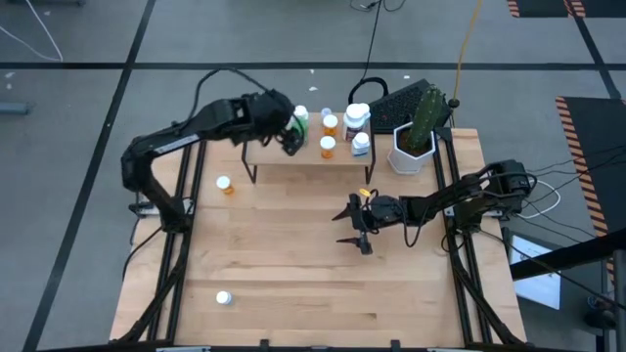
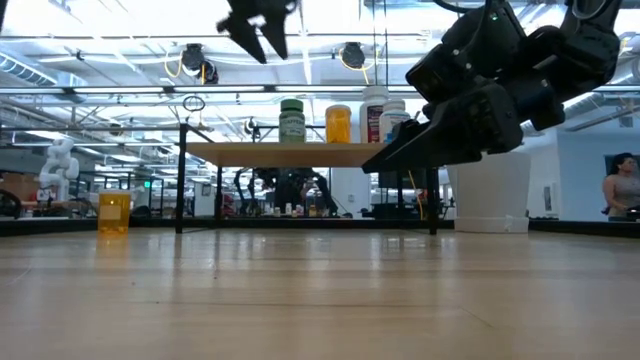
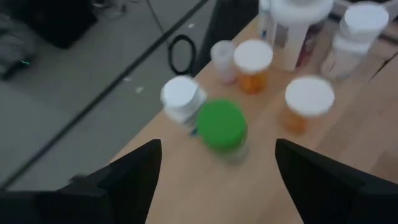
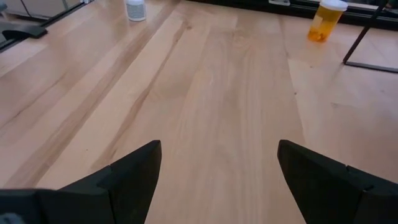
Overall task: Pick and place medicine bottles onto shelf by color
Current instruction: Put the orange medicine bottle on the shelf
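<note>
The shelf [image 1: 293, 156] stands at the table's far side, with several medicine bottles upright on it. A green-capped bottle [image 3: 221, 124] and a white-capped one [image 3: 182, 96] stand at its left end. Two orange bottles [image 3: 308, 102] and taller white ones [image 1: 358, 117] stand further right. My left gripper [image 3: 217, 180] hovers open above the shelf's left end, over the green bottle [image 1: 300, 122], touching nothing. My right gripper [image 1: 344, 225] stands open low over the table's middle, nothing between its fingers. One orange bottle [image 1: 226, 185] and one white bottle [image 1: 224, 297] stand on the tabletop.
A white pot with a green cactus [image 1: 414, 147] stands at the shelf's right end, and a dark chair stands behind it. The shelf's thin black legs [image 4: 367, 37] reach the table. Bare wood lies between the right gripper and the near edge.
</note>
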